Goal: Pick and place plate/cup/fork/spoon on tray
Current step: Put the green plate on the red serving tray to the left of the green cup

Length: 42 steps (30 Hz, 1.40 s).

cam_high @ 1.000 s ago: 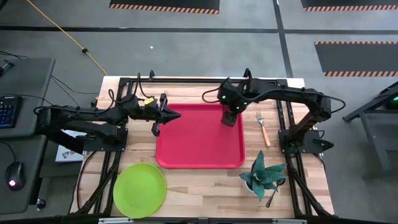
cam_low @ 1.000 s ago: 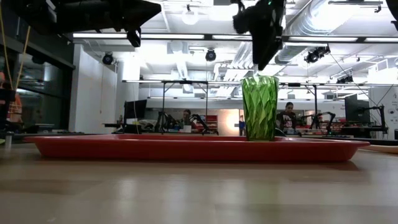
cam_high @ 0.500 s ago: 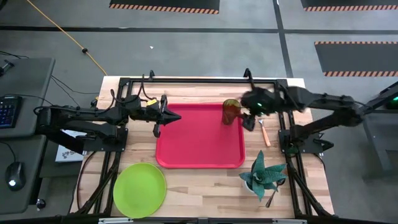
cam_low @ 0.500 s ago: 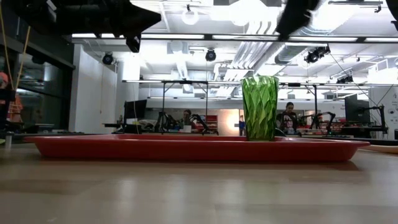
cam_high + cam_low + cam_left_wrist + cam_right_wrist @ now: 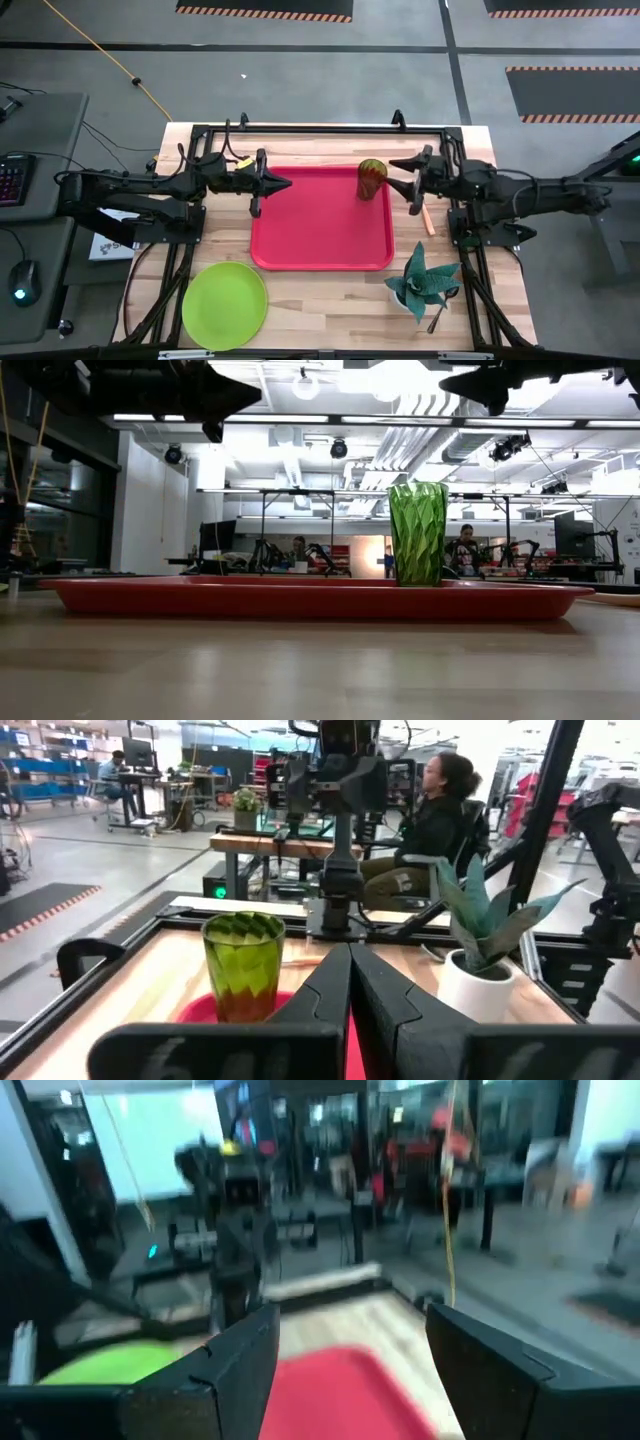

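The red tray lies mid-table. The green-amber cup stands upright on its base in the tray's far right corner; it also shows in the low view and the left wrist view. My right gripper is open and empty, level, just right of the cup and above table height. My left gripper is shut and empty over the tray's far left edge. The lime-green plate lies at the near left. The fork lies right of the tray, partly under my right arm. The dark spoon lies by the plant.
A teal spiky plant in a white pot stands at the near right, beside the tray's corner; it also shows in the left wrist view. Black frame rails run along the table's far and side edges. People sit beyond the table.
My right gripper has left the cup, risen and drawn back toward the table's right edge, tipping from pointing down to lying level, pointing at the cup. The cup has stayed upright in the tray's far right corner.
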{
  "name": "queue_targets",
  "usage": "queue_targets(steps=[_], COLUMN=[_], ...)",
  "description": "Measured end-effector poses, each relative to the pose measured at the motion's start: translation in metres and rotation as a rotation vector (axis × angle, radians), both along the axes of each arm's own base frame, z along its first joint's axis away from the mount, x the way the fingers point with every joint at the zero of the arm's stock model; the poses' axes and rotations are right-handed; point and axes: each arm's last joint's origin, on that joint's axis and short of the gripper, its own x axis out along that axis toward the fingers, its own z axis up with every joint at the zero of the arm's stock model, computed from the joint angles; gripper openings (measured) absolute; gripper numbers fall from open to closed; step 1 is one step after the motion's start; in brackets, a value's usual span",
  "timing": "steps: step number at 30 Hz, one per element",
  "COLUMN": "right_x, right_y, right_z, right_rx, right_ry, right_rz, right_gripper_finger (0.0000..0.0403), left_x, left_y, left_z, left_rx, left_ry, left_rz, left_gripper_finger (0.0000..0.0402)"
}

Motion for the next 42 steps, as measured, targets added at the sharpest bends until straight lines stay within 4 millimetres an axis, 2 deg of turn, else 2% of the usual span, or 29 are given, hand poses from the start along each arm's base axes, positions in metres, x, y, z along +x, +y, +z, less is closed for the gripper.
queue_targets(steps=[7,10,12,15,21,24,31,36,42], right_x=[0.001,0.001,0.001,0.001,0.001,0.001,0.001,0.002,0.002], right_y=[0.000,0.000,0.000,0.000,0.000,0.000,0.000,0.000,0.000], right_z=[-0.011,-0.012,-0.012,-0.012,-0.013,-0.013,-0.014,-0.016,-0.018], right_rx=[-0.039,-0.037,-0.041,-0.047,-0.037,-0.037,-0.036,-0.035,-0.032], right_ry=[-0.014,0.001,0.004,0.006,0.008,0.012,0.022,0.040,0.065], right_rz=[-0.008,-0.006,-0.007,-0.005,-0.003,-0.003,-0.003,-0.003,-0.002], right_gripper_finger=[0.0245,0.0245,0.0245,0.0245,0.0245,0.0245,0.0245,0.0245,0.0245], left_x=[-0.007,-0.008,-0.005,0.001,-0.014,-0.019,-0.021,-0.017,-0.010], left_y=[-0.001,-0.007,-0.019,-0.043,-0.084,-0.102,-0.134,-0.142,-0.143], left_z=[-0.002,0.003,0.009,0.009,-0.005,-0.017,-0.057,-0.076,-0.095], left_rx=[-0.031,-0.118,-0.160,-0.176,-0.125,-0.110,0.024,0.080,0.033], left_ry=[0.076,0.180,0.256,0.463,1.028,1.169,1.415,1.511,1.615], left_rz=[-0.022,-0.093,-0.170,-0.243,-0.202,-0.195,-0.254,-0.263,-0.306], left_gripper_finger=[0.0010,0.0043,0.0075,0.0128,0.0217,0.0242,0.0248,0.0247,0.0247])
